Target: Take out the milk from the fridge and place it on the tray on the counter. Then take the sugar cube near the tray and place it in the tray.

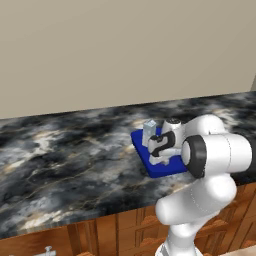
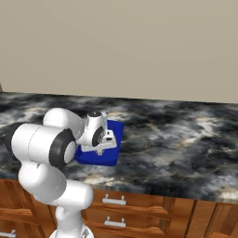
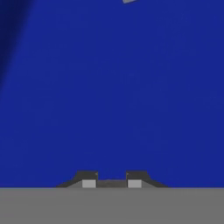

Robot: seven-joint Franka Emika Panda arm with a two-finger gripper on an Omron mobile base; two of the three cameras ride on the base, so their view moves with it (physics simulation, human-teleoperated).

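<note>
The deep-blue tray (image 1: 167,169) lies on the black marble counter (image 1: 75,150). The milk (image 1: 149,130), a small pale carton, stands upright in the tray's far left corner. My gripper (image 1: 159,158) points down into the tray just right of the carton and close above its floor. From the right, the hand (image 2: 103,138) covers the middle of the tray (image 2: 116,129). In the hand view the blue tray floor (image 3: 112,87) lies just beyond my gripper (image 3: 111,183), which is open and empty. The fridge is out of view.
A beige wall rises behind the counter (image 2: 176,139). Brown wooden drawers with silver handles (image 2: 114,200) sit under the counter's front edge. Bare marble stretches left and right of the tray.
</note>
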